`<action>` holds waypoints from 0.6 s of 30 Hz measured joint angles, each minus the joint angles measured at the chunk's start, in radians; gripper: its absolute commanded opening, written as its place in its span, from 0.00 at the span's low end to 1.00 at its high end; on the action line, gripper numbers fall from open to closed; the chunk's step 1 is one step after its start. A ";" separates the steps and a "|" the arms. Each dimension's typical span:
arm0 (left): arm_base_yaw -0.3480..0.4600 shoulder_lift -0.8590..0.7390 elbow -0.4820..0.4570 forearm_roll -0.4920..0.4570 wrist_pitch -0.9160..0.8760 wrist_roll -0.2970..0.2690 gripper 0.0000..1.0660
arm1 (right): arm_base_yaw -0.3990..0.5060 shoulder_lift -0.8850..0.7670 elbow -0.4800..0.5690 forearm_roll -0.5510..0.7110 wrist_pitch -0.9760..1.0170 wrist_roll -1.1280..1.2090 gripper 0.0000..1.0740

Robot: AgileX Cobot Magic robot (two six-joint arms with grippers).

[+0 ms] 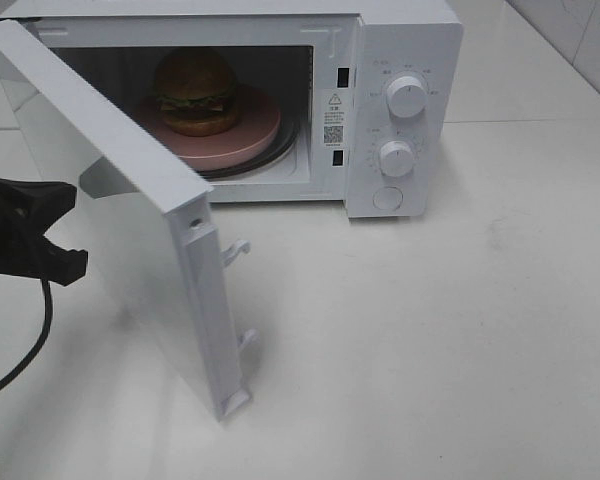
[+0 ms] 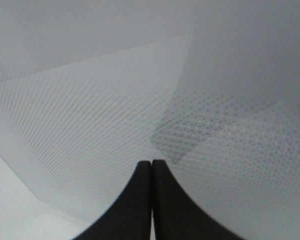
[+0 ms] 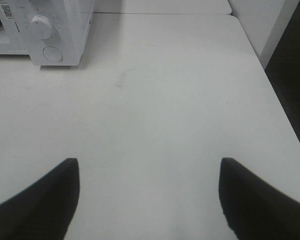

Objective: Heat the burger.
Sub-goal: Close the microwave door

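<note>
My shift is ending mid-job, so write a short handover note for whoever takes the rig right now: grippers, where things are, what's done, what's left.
Left gripper: shut, empty, fingertips right at the mesh window of the microwave door, on its outer side; contact unclear.
Right gripper: open, empty, over the table, clear of the microwave.
Burger: on the pink plate inside the microwave.
Done: burger loaded.
Left: swing the open door shut, probably by pushing with the left gripper, then set the knobs.
</note>
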 measured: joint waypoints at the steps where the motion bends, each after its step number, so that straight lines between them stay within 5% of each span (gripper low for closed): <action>1: -0.016 0.022 -0.024 0.000 0.000 0.000 0.00 | 0.000 0.000 0.000 0.000 0.000 0.000 0.69; 9: -0.080 0.103 -0.118 -0.007 -0.006 0.000 0.00 | 0.000 0.000 0.000 0.000 0.000 0.000 0.69; 18: -0.140 0.178 -0.233 -0.119 -0.006 -0.004 0.00 | 0.000 0.000 0.000 0.000 0.000 0.000 0.69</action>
